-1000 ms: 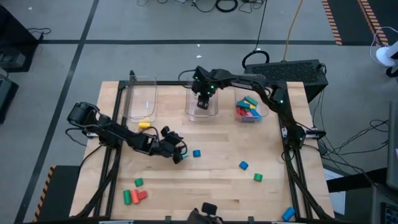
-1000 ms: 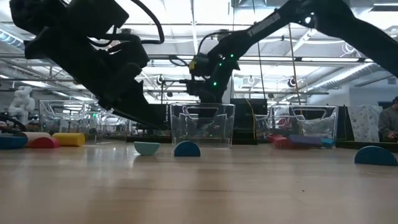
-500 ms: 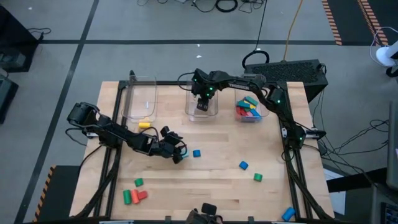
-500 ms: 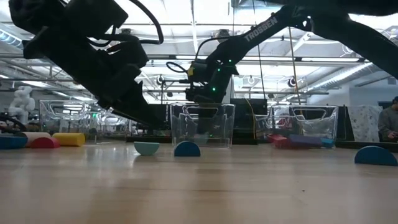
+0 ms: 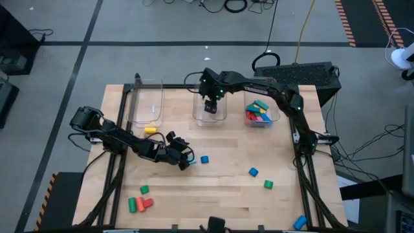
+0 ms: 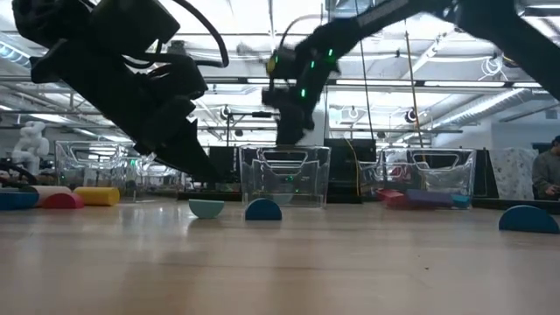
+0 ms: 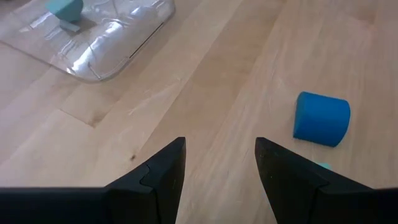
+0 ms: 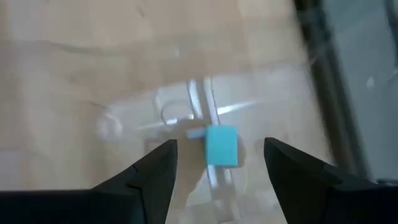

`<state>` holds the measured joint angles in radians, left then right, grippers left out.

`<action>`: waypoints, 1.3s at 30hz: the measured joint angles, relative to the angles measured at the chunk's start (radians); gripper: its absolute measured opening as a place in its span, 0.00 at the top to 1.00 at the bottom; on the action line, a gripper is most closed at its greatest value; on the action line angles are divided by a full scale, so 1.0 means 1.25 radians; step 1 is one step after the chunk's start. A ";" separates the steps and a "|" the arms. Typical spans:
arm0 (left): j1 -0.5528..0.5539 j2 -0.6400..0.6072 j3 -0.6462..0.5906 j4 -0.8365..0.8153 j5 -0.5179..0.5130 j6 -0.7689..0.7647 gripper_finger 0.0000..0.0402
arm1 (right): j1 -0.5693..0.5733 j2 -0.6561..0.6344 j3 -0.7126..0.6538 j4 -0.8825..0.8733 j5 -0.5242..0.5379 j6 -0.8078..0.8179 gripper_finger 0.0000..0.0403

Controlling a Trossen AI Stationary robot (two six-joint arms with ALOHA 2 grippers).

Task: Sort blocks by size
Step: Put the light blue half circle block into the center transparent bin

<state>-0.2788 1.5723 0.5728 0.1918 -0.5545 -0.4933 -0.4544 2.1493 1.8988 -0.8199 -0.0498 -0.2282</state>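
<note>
A light blue cube (image 8: 221,146) lies on the floor of the middle clear bin (image 5: 211,111). My right gripper (image 8: 219,163) hangs open above it, its fingers to either side and clear of the cube. Low over the table's middle, my left gripper (image 7: 217,162) stands open with nothing between its fingers. A blue cylinder (image 7: 321,118) lies on the wood just beyond it, toward the right. Other blocks lie loose on the table: a yellow one (image 5: 150,130), a blue one (image 5: 253,171), a green one (image 5: 268,184), and green and red ones (image 5: 139,203) at the near left.
Three clear bins stand along the far edge. The left bin (image 5: 147,103) is empty. The right bin (image 5: 259,113) holds several coloured blocks. A blue piece (image 5: 299,222) lies just inside the table's near right corner. Open wood lies between the arms.
My right gripper has risen above the middle bin's rim, after reaching down into it a second ago.
</note>
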 joint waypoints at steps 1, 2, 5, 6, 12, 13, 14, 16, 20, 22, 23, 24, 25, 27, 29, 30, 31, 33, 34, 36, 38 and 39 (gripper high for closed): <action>-0.001 0.000 0.000 0.000 0.000 -0.004 0.51 | 0.009 -0.018 0.000 0.001 0.001 -0.001 0.45; -0.004 0.000 0.000 -0.001 0.000 -0.010 0.51 | 0.019 -0.037 0.000 -0.007 0.000 -0.003 0.46; -0.012 0.000 0.000 -0.015 0.016 -0.021 0.51 | 0.059 -0.080 0.000 -0.035 -0.001 -0.013 0.47; -0.017 0.000 0.000 -0.025 0.027 -0.021 0.51 | 0.075 -0.091 0.000 -0.051 -0.001 -0.016 0.47; -0.037 0.000 0.000 -0.081 0.057 -0.062 0.51 | 0.188 -0.107 0.000 -0.109 -0.003 -0.016 0.47; -0.040 0.000 0.000 -0.088 0.068 -0.062 0.51 | 0.210 -0.105 -0.003 -0.109 -0.003 -0.016 0.47; -0.042 0.000 0.000 -0.096 0.079 -0.063 0.51 | 0.231 -0.101 -0.009 -0.098 -0.003 -0.017 0.47; -0.047 0.000 0.000 -0.122 0.113 -0.063 0.51 | 0.269 -0.098 -0.033 -0.068 -0.004 -0.018 0.47; -0.057 0.000 0.001 -0.187 0.138 -0.104 0.51 | 0.332 -0.095 -0.114 0.028 -0.004 -0.017 0.47; -0.058 -0.001 0.002 -0.206 0.129 -0.124 0.51 | 0.356 -0.095 -0.152 0.079 -0.004 -0.016 0.47; -0.058 -0.001 0.002 -0.209 0.125 -0.125 0.51 | 0.366 -0.095 -0.168 0.102 -0.004 -0.016 0.47; -0.058 -0.001 0.002 -0.209 0.122 -0.122 0.51 | 0.374 -0.095 -0.185 0.129 -0.004 -0.017 0.47; -0.058 -0.001 0.002 -0.209 0.114 -0.120 0.51 | 0.381 -0.096 -0.202 0.159 -0.004 -0.017 0.47; -0.056 -0.001 0.002 -0.206 0.104 -0.117 0.51 | 0.390 -0.095 -0.236 0.218 -0.004 -0.017 0.47; -0.055 -0.001 0.001 -0.197 0.093 -0.100 0.51 | 0.393 -0.095 -0.262 0.257 -0.010 -0.018 0.47; -0.054 0.000 0.000 -0.191 0.088 -0.092 0.51 | 0.394 -0.095 -0.273 0.278 -0.021 -0.018 0.47; -0.054 0.001 0.000 -0.180 0.087 -0.079 0.51 | 0.394 -0.095 -0.285 0.303 -0.037 -0.016 0.47; -0.054 0.001 0.000 -0.151 0.082 -0.067 0.51 | 0.394 -0.095 -0.310 0.347 -0.068 -0.016 0.47; -0.054 0.001 0.000 -0.137 0.081 -0.058 0.51 | 0.395 -0.095 -0.322 0.364 -0.079 -0.016 0.47; -0.054 0.001 0.000 -0.115 0.081 -0.038 0.51 | 0.397 -0.095 -0.342 0.395 -0.086 -0.017 0.47; -0.054 0.001 0.000 -0.096 0.081 -0.033 0.51 | 0.399 -0.095 -0.349 0.414 -0.087 -0.019 0.47; -0.054 0.001 0.000 -0.091 0.081 -0.032 0.51 | 0.399 -0.095 -0.350 0.420 -0.087 -0.019 0.47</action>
<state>-0.3462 1.5734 0.5724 0.0780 -0.4526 -0.5339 0.0444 2.0300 1.4607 -0.2950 -0.1589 -0.2516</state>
